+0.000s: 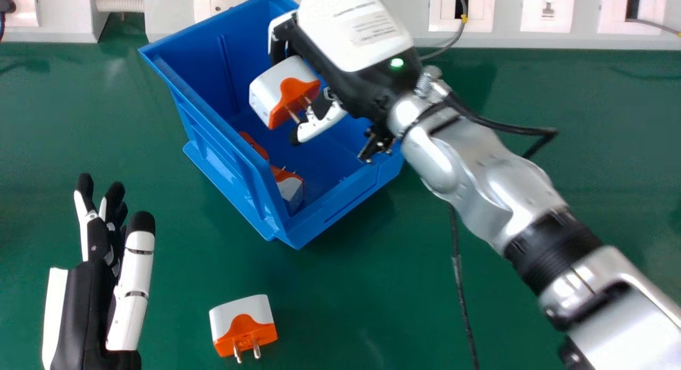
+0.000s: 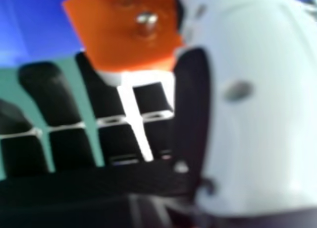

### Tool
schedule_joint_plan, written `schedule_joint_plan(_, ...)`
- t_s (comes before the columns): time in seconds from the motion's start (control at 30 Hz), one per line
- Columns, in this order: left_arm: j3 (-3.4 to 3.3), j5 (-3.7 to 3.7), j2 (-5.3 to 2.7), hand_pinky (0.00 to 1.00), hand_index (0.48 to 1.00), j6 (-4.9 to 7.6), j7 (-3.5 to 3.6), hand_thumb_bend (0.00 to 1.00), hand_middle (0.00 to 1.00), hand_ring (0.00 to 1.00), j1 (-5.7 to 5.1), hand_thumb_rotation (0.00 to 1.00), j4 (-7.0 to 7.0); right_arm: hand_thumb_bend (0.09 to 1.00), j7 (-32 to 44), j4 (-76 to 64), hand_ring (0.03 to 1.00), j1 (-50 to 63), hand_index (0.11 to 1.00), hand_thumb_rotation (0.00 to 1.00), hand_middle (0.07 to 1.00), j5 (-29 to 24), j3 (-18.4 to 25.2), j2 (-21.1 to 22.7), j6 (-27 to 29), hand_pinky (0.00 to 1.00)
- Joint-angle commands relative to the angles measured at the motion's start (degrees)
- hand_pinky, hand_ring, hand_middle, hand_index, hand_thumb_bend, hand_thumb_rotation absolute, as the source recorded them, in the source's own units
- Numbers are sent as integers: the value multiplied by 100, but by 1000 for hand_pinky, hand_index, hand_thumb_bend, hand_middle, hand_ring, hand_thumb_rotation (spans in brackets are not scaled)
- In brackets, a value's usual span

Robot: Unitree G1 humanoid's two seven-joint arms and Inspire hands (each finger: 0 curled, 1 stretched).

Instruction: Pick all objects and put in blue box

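Over blue box (image 1: 340,202), held adapter (image 1: 272,92)

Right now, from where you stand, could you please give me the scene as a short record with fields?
right hand: right hand closed on a white and orange plug adapter
held adapter: over the blue box, inside its rim in the head view
box contents: at least two similar adapters, one near the front corner, one beside the left wall
still to pick: one loose adapter on the green table, prongs toward the robot
left hand: left hand open, empty, left of the loose adapter
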State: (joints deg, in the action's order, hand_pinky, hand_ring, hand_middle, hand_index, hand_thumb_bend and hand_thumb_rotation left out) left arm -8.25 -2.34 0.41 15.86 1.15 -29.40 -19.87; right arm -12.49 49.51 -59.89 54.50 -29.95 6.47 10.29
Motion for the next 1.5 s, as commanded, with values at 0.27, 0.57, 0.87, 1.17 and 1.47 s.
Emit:
schedule_joint_plan(0.27, 41, 126, -79, 1000, 1000, 143, -95, 340, 995, 1000, -168, 862, -239, 509, -204, 1273, 324, -862, 538, 0, 448, -121, -384, -546, -395, 167)
schedule_joint_plan(0.57, 45, 237, -145, 1000, 982, 169, -183, 289, 983, 998, -165, 858, -213, 515, -294, 1288, 457, -700, 509, 6, 486, -275, -532, -677, -663, 362)
schedule_joint_plan(0.87, 27, 298, -122, 1000, 986, 218, -201, 325, 988, 1000, -95, 884, -130, 610, 44, 814, 974, -591, 981, 482, 989, -148, -842, -473, -976, 855)
schedule_joint_plan(1.17, 29, 348, -129, 1000, 983, 149, -263, 323, 984, 1000, -18, 883, -118, 572, 2, 326, 1000, -340, 1000, 542, 1000, -99, -952, -168, -1027, 930)
schedule_joint_plan(1.47, -19, 217, -90, 1000, 984, 173, -196, 307, 988, 1000, 75, 878, -50, 512, -22, -1224, 1000, 480, 1000, 528, 1000, -89, -760, 500, -1102, 896)
